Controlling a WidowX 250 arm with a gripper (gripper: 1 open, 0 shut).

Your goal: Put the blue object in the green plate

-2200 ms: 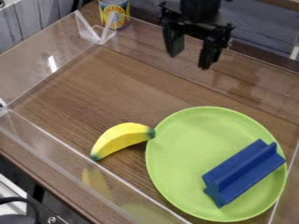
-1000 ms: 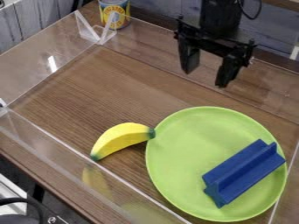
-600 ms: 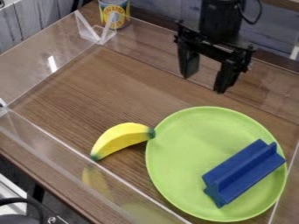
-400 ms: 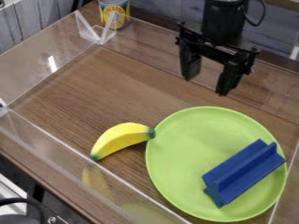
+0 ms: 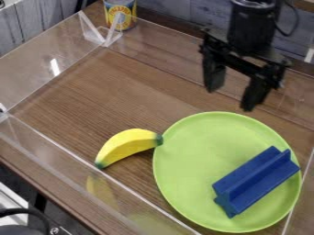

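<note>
Lying diagonally, upper-right to lower-left: blue object point(image 5: 255, 181) | on green plate point(image 5: 196, 151) | tool point(image 5: 234, 88) apart, empty

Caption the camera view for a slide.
Blue block lies on green plate; open gripper hovers above the table, banana beside plate.

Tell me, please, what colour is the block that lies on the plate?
Dark blue. The block shows clearly in the only camera view, on the lime-green plate.

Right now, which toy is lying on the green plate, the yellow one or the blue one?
The blue block lies on the green plate, toward its right side. The yellow banana lies on the wooden table, just off the plate's left rim.
</note>
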